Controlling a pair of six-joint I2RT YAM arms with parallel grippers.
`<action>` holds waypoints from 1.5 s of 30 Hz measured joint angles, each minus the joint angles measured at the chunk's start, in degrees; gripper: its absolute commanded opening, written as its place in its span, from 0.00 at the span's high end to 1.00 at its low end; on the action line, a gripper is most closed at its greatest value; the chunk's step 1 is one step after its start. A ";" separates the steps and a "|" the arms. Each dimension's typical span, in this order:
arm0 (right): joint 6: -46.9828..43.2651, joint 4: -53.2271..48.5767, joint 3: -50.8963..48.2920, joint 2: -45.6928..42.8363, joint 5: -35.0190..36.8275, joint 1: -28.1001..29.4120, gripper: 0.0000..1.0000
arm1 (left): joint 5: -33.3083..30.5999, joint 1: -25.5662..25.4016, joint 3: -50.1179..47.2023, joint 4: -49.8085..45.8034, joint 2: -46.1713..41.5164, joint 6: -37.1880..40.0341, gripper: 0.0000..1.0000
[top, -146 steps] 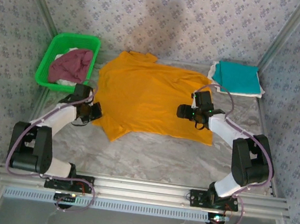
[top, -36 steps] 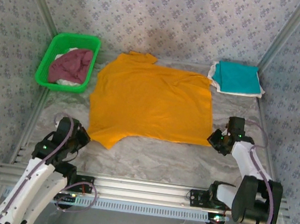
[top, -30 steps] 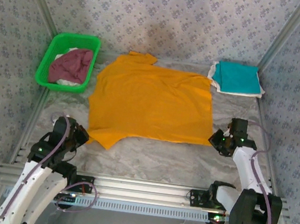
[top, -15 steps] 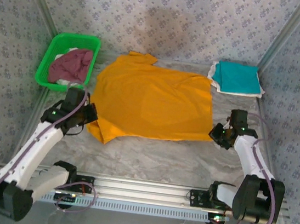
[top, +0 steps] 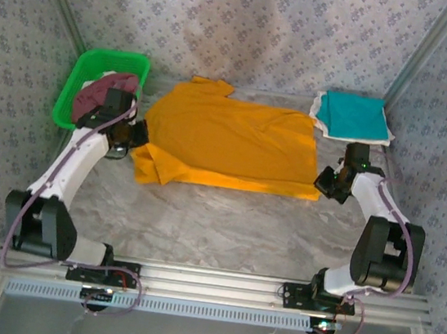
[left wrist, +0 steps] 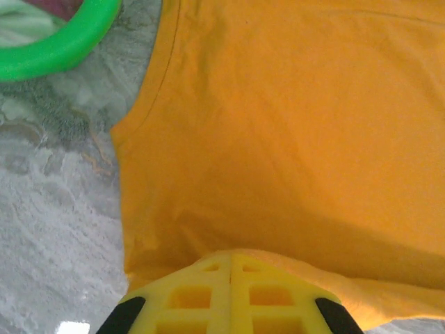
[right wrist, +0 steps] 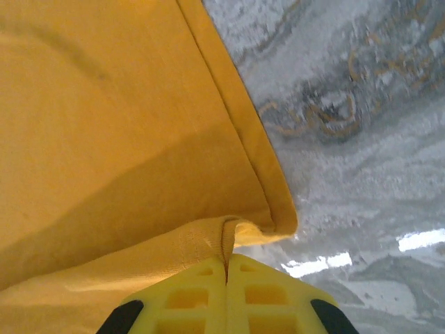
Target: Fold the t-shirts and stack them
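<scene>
A green basket (top: 103, 77) is set at the far left edge; bare tabletop (top: 224, 225) is seen open along the near side. The orange t-shirt (top: 228, 135) is spread mid-tabletop, its near edge doubled over. Its left side is pinched by the left jaws, its right hem corner by the right jaws, near a folded teal t-shirt (top: 350, 116)

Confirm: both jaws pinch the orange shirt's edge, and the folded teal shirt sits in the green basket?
Wrong on the teal shirt: it lies on a white one at the far right of the table, outside the green basket, as the top external view shows. Both jaws pinch the edge of the orange shirt.
</scene>
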 measured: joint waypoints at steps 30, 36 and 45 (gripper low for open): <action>-4.35 4.59 11.50 7.08 5.05 14.29 0.47 | 2.45 -7.98 7.13 6.01 16.28 2.71 0.49; -4.39 6.29 10.16 9.62 5.90 17.40 0.47 | 2.97 -11.06 0.24 4.94 17.66 0.02 0.43; -4.33 7.65 10.36 11.10 6.51 17.40 0.46 | 2.03 -11.80 -2.75 8.57 19.06 -2.29 0.91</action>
